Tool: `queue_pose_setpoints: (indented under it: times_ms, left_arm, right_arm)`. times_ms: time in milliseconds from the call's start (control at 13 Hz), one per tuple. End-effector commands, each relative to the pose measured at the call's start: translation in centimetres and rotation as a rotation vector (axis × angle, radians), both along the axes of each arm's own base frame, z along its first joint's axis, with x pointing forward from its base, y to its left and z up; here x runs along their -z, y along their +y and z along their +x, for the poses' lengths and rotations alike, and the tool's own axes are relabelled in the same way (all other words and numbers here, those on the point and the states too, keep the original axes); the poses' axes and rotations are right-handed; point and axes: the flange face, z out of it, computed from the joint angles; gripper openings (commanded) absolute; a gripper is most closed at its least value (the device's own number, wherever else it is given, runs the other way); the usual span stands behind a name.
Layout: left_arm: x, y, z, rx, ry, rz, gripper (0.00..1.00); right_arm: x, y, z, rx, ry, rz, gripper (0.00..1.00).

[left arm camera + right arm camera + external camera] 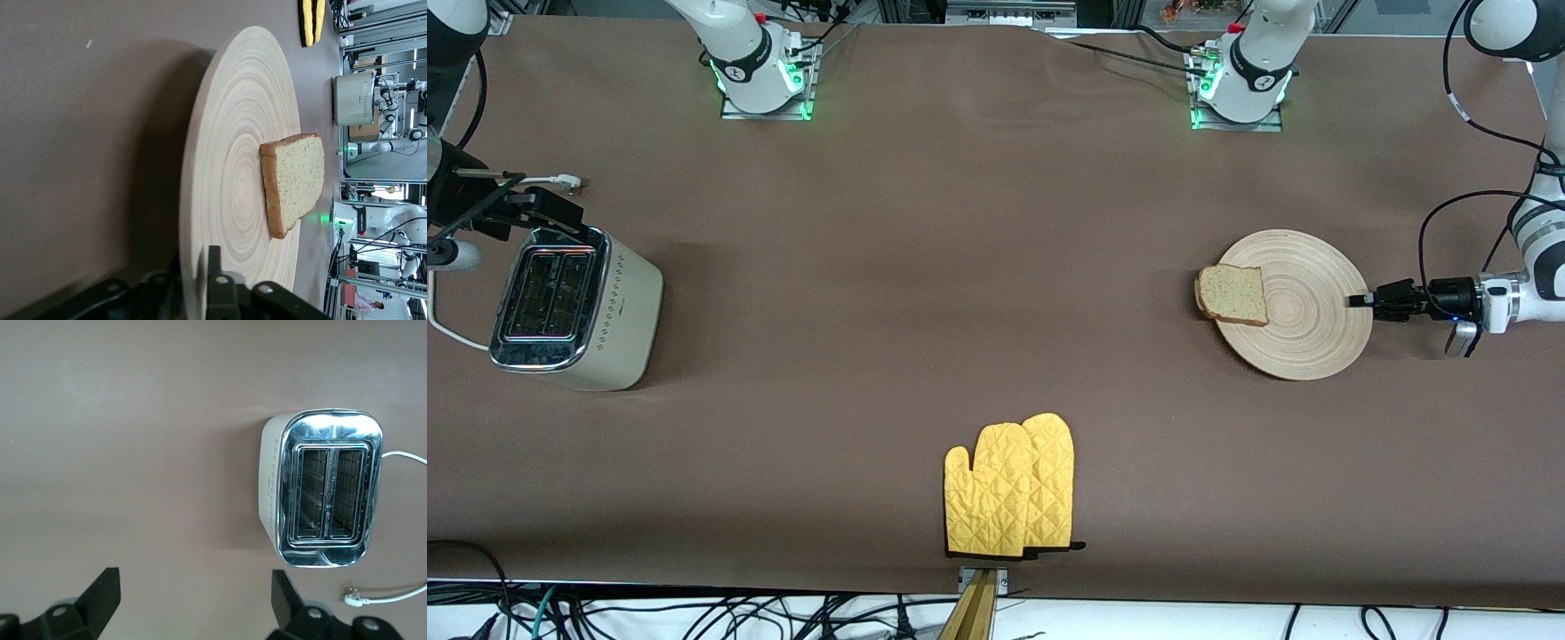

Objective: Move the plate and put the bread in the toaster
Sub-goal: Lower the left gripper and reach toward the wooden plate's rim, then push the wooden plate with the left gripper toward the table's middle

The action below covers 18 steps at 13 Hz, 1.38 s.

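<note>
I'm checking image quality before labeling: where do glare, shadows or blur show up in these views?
Front view: even light, soft shadow beside the toaster, green glow at both arm bases. Right wrist view: the toaster's chrome top reflects brightly, slots readable. Left wrist view: the plate and bread are sharp, the left claw at the plate's rim is dark and blurred.

I see a brown matte surface (996, 267) filling nearly my whole front view, evenly lit with soft shadows and faint creases around 12 o'clock. A pair of yellow quilted oven mitts (1009, 487) lies at 6 o'clock by the near edge, just above a wooden strip (976, 604) on a metal bracket. Black cables (694, 618) trail over the white floor (1183, 620) along the bottom. Green lights glow at two metal base plates (765, 111) at 11 and 1 o'clock.
</note>
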Motion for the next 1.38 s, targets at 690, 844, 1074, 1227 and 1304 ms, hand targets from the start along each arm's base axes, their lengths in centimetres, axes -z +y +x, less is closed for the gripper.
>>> queue_pose_setpoints:
  times_ms: [690,844,1074,1227,1304]
  left_arm:
    - [0.0,-2.2,1.0,-0.094,0.217,-0.006,0.00]
    - [-0.6,-3.0,1.4,-0.127,0.261,-0.052,0.00]
    - [-2.4,-6.0,3.8,-0.126,0.223,-0.100,0.00]
    - [-3.7,-8.8,5.7,-0.125,0.193,-0.160,0.00]
    - [-4.4,-10.1,6.5,-0.119,0.180,-0.173,0.00]
  right_arm:
    - [-0.4,-0.2,0.3,0.014,-0.007,0.016,1.00]
    - [-0.4,-0.2,0.3,0.014,-0.007,0.016,1.00]
    - [-0.4,-0.2,0.3,0.014,-0.007,0.016,1.00]
    - [-0.4,-0.2,0.3,0.014,-0.007,0.016,1.00]
    - [-0.4,-0.2,0.3,0.014,-0.007,0.016,1.00]
